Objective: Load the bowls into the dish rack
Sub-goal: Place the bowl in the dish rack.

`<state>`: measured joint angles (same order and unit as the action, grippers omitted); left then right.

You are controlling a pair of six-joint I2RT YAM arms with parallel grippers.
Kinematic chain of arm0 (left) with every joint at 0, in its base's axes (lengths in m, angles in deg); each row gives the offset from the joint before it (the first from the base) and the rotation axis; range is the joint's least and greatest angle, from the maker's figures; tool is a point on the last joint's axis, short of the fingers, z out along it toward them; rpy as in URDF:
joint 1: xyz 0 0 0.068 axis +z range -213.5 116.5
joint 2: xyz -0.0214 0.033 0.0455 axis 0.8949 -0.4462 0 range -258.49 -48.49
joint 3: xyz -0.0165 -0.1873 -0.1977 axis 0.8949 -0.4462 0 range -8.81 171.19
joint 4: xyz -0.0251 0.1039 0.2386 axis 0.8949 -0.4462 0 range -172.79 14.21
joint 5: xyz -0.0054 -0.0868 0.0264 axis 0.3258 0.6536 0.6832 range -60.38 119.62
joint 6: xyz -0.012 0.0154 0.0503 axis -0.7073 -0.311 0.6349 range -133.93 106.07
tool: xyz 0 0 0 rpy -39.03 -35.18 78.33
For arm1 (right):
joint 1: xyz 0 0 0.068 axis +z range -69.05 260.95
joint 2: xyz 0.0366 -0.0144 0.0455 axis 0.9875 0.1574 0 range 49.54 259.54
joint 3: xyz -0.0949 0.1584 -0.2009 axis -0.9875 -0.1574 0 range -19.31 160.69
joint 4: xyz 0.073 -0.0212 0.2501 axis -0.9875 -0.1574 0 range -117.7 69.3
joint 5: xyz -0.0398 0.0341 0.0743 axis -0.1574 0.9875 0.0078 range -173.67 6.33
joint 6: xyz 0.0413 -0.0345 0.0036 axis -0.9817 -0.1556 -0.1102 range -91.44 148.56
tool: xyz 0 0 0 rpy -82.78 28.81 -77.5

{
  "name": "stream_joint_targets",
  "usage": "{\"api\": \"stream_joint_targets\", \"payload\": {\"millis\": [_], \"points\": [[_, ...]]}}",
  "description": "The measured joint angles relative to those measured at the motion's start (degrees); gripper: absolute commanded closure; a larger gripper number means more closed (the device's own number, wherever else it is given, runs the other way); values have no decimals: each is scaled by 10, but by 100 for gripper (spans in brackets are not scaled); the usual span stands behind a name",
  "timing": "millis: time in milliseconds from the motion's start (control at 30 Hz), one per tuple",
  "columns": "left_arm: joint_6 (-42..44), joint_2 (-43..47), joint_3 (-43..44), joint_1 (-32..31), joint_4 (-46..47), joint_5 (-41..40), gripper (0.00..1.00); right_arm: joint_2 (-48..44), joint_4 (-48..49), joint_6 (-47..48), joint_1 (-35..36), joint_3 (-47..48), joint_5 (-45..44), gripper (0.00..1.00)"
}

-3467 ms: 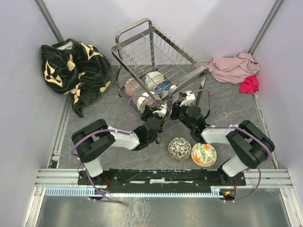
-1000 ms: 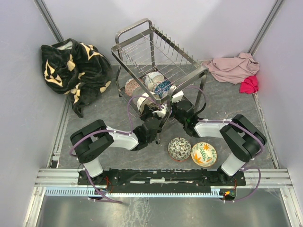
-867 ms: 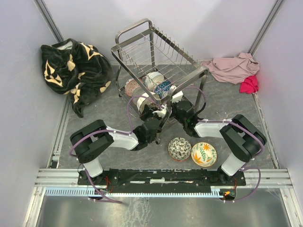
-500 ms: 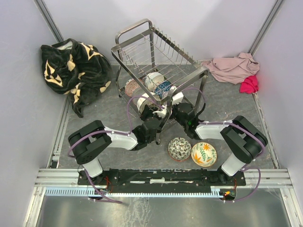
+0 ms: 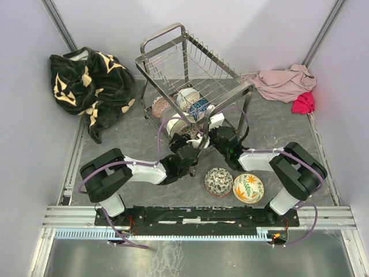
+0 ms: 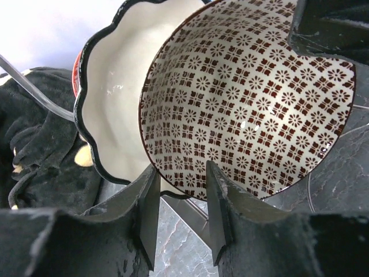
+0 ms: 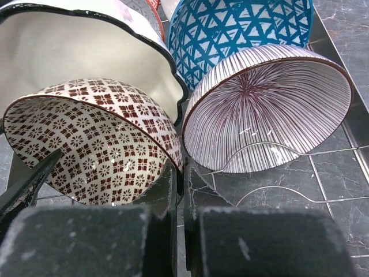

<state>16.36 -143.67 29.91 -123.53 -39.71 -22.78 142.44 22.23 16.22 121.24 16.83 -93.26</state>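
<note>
The chrome dish rack (image 5: 173, 57) stands at the back centre, with several bowls leaning in its lower tier. A brown-patterned bowl (image 6: 248, 98) (image 7: 86, 144) leans against a white scalloped bowl (image 6: 118, 98) (image 7: 75, 52). My left gripper (image 6: 180, 184) (image 5: 193, 141) is open, its fingertips either side of that bowl's lower rim. My right gripper (image 7: 183, 170) (image 5: 213, 134) is shut on the same bowl's rim. Beside it lean a purple-striped bowl (image 7: 265, 109) and a blue bowl (image 7: 236, 29). A floral bowl (image 5: 218, 181) and a yellow leaf bowl (image 5: 248, 188) sit on the table.
A black-and-cream blanket (image 5: 86, 86) is heaped at the back left. A pink cloth (image 5: 285, 81) and a red cloth (image 5: 304, 103) lie at the back right. Rack wires (image 7: 277, 151) run under the bowls. Walls close in both sides.
My left gripper has opened off the brown-patterned bowl's rim. My right gripper has reached further into the rack and has closed.
</note>
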Motion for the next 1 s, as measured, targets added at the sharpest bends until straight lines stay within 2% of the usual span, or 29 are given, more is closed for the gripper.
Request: {"api": "stream_joint_targets", "payload": {"millis": [733, 1000], "points": [[-63, 88, -47, -25, -97, 25, 47, -6, -3, 0, 22, -4, 5, 100], [-92, 88, -62, -30, -82, 24, 31, -7, -3, -2, 30, -4, -4, 100]]}}
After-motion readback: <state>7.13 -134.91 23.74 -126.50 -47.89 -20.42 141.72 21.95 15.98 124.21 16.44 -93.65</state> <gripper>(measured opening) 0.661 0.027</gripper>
